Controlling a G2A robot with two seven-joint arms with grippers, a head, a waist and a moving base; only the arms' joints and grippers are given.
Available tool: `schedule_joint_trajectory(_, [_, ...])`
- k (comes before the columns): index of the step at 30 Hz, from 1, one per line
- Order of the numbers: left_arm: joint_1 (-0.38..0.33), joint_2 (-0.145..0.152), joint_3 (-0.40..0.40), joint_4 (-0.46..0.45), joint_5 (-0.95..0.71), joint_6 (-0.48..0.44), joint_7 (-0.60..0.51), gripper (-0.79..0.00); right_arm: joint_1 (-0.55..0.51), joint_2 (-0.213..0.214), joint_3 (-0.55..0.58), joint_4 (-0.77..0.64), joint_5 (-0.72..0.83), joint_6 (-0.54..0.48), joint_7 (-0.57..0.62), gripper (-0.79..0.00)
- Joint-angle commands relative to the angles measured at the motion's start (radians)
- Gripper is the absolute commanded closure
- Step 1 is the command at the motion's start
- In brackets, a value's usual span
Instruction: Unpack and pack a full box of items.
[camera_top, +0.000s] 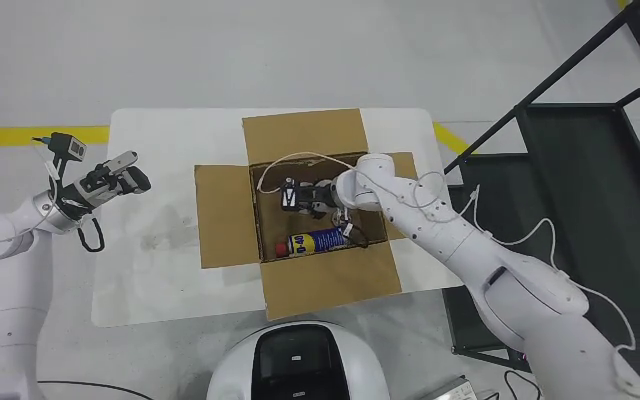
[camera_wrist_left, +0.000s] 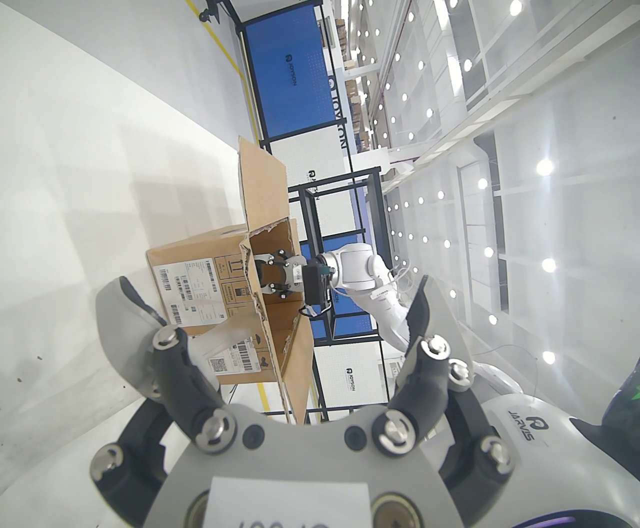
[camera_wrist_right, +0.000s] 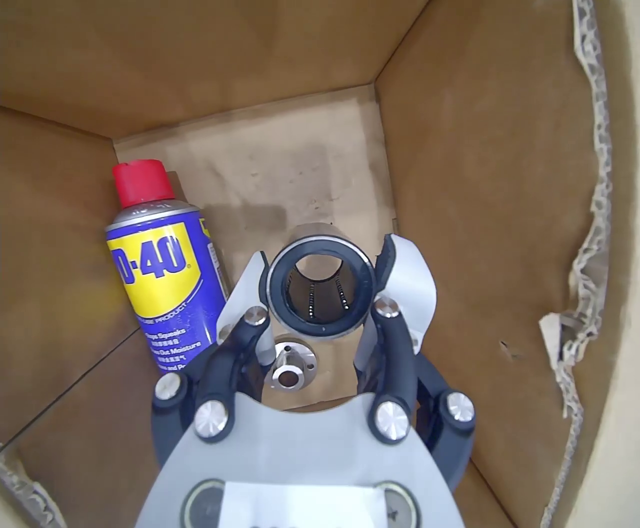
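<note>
The right arm (camera_top: 440, 230) is reaching down into the open cardboard box (camera_top: 225, 215), which is sitting with its flaps spread in the middle of the white counter (camera_top: 160, 260). Its jaws are clenching a short metal sleeve (camera_wrist_right: 322, 326) across its round body, one finger on each side, with the black-ringed bore facing the wrist camera. Gripping across the curve is probably giving the steadiest hold for carrying it through the box mouth.

The sleeve appears to be hanging above the box floor, where a small flanged fitting (camera_wrist_right: 290, 372) is lying beneath it. A spray can (camera_wrist_right: 165, 260) is lying on its side along one wall, just beside the jaws.

The left arm (camera_top: 95, 190) is hovering over the counter's left edge, well apart from the box. Its jaws are spread wide and holding nothing (likely staying out of the way).

As for writing, the can is carrying a blue-and-yellow printed label under its red cap. White shipping labels (camera_wrist_left: 187, 287) with barcodes are covering the box's outer side.
</note>
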Motion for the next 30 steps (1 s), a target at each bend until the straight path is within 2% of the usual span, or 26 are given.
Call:
schedule_joint_trajectory(1, [0.0, 0.0, 0.0, 0.0, 0.0, 0.0, 0.0, -0.785, 0.003, -0.006, -0.005, 0.013, -0.005, -0.004, -0.002, -0.369])
schedule_joint_trajectory(3, [0.0, 0.0, 0.0, 0.0, 0.0, 0.0, 0.0, -0.785, 0.006, -0.013, -0.009, 0.028, -0.011, -0.007, -0.007, -0.409])
schedule_joint_trajectory(4, [0.0, 0.0, 0.0, 0.0, 0.0, 0.0, 0.0, -0.785, 0.007, -0.016, -0.011, 0.035, -0.015, -0.007, -0.009, -0.477])
schedule_joint_trajectory(8, [0.0, 0.0, 0.0, 0.0, 0.0, 0.0, 0.0, -0.785, 0.01, -0.023, -0.009, 0.054, -0.026, -0.01, -0.021, -0.505])
schedule_joint_trajectory(10, [0.0, 0.0, 0.0, 0.0, 0.0, 0.0, 0.0, -0.785, 0.009, -0.021, 0.001, 0.05, -0.029, -0.019, -0.035, -0.545])
schedule_joint_trajectory(11, [0.0, 0.0, 0.0, 0.0, 0.0, 0.0, 0.0, -0.785, 0.007, -0.018, 0.008, 0.044, -0.032, -0.026, -0.045, -0.576])
schedule_joint_trajectory(13, [0.0, 0.0, 0.0, 0.0, 0.0, 0.0, 0.0, -0.785, -0.001, -0.007, 0.031, 0.027, -0.031, -0.043, -0.067, -0.699])
schedule_joint_trajectory(15, [0.0, 0.0, 0.0, 0.0, 0.0, 0.0, 0.0, -0.785, -0.016, 0.01, 0.066, -0.004, -0.021, -0.068, -0.088, -0.785])
schedule_joint_trajectory(19, [0.0, 0.0, 0.0, 0.0, 0.0, 0.0, 0.0, -0.785, -0.074, 0.064, 0.174, -0.116, 0.011, -0.124, -0.107, -0.785])
schedule_joint_trajectory(24, [0.0, 0.0, 0.0, 0.0, 0.0, 0.0, 0.0, -0.785, -0.207, 0.142, 0.351, -0.299, 0.092, -0.193, -0.073, -0.785])
schedule_joint_trajectory(30, [0.004, 0.0, 0.003, -0.013, 0.004, 0.002, 0.007, -0.785, -0.365, 0.211, 0.535, -0.471, 0.269, -0.229, 0.049, -0.785])
